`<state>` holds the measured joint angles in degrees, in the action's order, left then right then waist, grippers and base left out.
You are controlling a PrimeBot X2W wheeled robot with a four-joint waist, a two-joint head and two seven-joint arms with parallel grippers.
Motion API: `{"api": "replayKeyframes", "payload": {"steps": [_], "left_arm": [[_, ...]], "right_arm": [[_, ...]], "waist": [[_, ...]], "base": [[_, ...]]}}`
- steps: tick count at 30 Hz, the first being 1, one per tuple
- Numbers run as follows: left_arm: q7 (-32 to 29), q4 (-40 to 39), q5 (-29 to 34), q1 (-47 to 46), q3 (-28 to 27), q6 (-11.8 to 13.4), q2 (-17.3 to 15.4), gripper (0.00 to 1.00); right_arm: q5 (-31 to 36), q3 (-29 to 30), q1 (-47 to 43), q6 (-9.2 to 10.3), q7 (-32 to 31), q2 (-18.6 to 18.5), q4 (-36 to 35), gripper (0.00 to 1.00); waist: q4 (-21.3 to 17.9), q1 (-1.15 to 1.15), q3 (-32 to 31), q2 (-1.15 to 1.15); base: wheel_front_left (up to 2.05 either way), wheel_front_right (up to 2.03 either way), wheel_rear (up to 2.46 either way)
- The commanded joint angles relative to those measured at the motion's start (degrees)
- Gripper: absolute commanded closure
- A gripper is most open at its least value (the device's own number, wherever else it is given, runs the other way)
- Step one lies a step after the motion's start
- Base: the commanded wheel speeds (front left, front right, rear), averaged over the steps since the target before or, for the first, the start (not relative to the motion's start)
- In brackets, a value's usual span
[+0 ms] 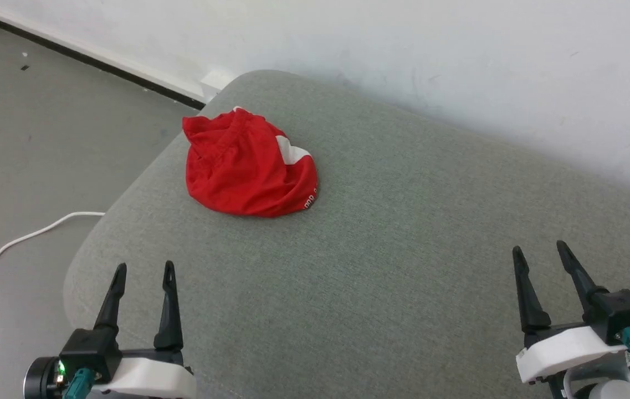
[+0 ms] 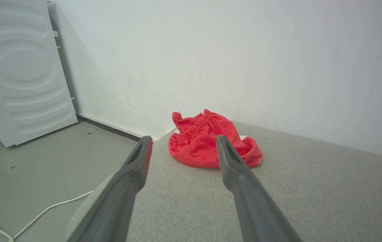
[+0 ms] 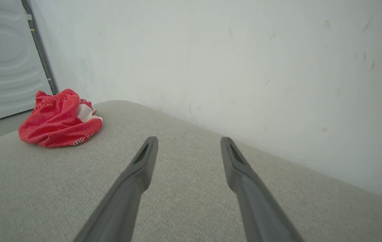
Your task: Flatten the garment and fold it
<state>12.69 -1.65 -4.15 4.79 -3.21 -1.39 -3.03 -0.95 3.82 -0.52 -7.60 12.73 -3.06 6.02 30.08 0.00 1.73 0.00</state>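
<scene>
Flagging risks before any reach. Both claws are empty with jaws spread wide: left claw (image 1: 145, 266) at lower left of the head view, right claw (image 1: 538, 246) at lower right, both well apart from the garment (image 1: 248, 166). The garment sits crumpled in a red heap at upper left-centre of that view, on the grey cushion (image 1: 392, 260), near its rounded corner and close to the edge.

Risks, as I judge them:
- Heap is near the cushion edge. A pull toward frame left could drag it off onto the floor (image 1: 43, 138), where a white cable (image 1: 15, 241) lies.
- Layers are bunched, with the waistband (image 2: 194, 127) flopped over the top. A pinch into the middle likely grabs several layers, so it lifts as a lump instead of spreading.
- Cushion looks soft. Driving fingertips down could snag upholstery along with the cloth.
- Right claw has the longer reach. If both converge on that small heap, the arms could crowd each other.
- Wall (image 1: 459, 55) is just behind the cushion, so a wide shake-out could hit it.
- Thin fabric may slip out of a shallow pinch.
</scene>
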Motion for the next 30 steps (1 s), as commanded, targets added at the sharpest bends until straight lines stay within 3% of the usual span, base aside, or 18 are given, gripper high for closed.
{"api": "replayKeyframes", "payload": {"steps": [1, 15, 25, 30], "left_arm": [[0.56, -0.36, -0.58, 0.96, -0.28, 0.25, 0.13, 0.00], [2.24, -0.74, -1.11, 1.74, -0.47, 0.20, 0.15, 0.00], [2.30, -0.72, -1.18, 1.57, -0.46, 0.06, 0.15, 0.00], [2.30, -0.47, -5.86, 0.14, 0.44, -0.72, 0.15, 0.00]], "right_arm": [[0.48, 0.36, 0.50, 0.10, 0.53, 0.16, 0.15, 0.00], [0.21, 1.48, 0.58, 0.11, 2.20, 0.18, 0.42, 0.00], [0.23, 1.69, 0.25, 0.11, 2.27, 0.18, 0.41, 0.00], [0.37, 1.87, 0.20, 0.11, 2.27, 0.18, 0.05, 0.00]], "waist": [[0.48, 0.00, 0.07, 0.00], [3.90, 0.00, 0.31, 0.00], [3.35, 0.00, -0.08, 0.00], [3.20, 0.00, 0.13, 0.00]], "base": [[0.00, 0.00, 0.00], [0.00, 0.00, 0.00], [0.00, 0.00, 0.00], [0.00, 0.00, 0.00]]}}
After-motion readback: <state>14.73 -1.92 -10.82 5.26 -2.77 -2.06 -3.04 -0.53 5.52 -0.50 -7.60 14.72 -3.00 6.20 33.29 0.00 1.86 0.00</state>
